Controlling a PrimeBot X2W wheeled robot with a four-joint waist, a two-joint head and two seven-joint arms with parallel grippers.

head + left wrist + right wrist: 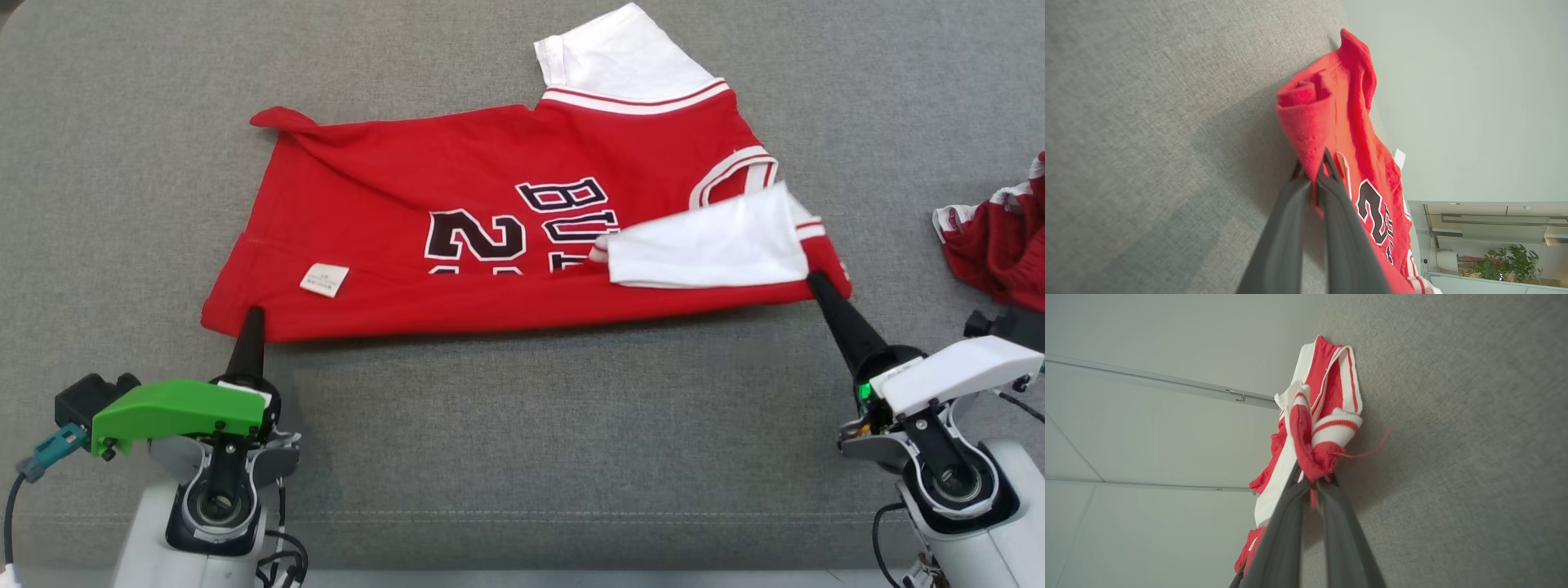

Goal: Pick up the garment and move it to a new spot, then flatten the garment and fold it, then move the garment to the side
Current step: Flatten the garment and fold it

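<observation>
I've got the red jersey (457,204) lying across the grey fabric surface (522,425), folded lengthwise, number and black lettering facing up, collar end to my right. Left gripper (249,314) is clamped on the near-left hem corner. In the left wrist view its fingers (1290,228) are pinched together with red cloth squeezed between the tips and the corner bunched above them. Right gripper (816,282) is clamped on the near-right corner by the shoulder. Right wrist view shows its fingers (1347,539) closed on a wad of red fabric and striped white trim, with a loose red thread (1367,451) trailing off toward the surface. Near edge of the jersey runs fairly straight between the two grippers. One white sleeve (710,249) is folded over the front, just beside the right gripper tip, covering part of the lettering. Second sleeve (620,53) sticks out at the far edge. Small white label (324,279) sits on the red near the left gripper. Far-left corner is twisted into a little point. Another red garment (1000,237) is crumpled at the right edge, well apart from the jersey.
</observation>
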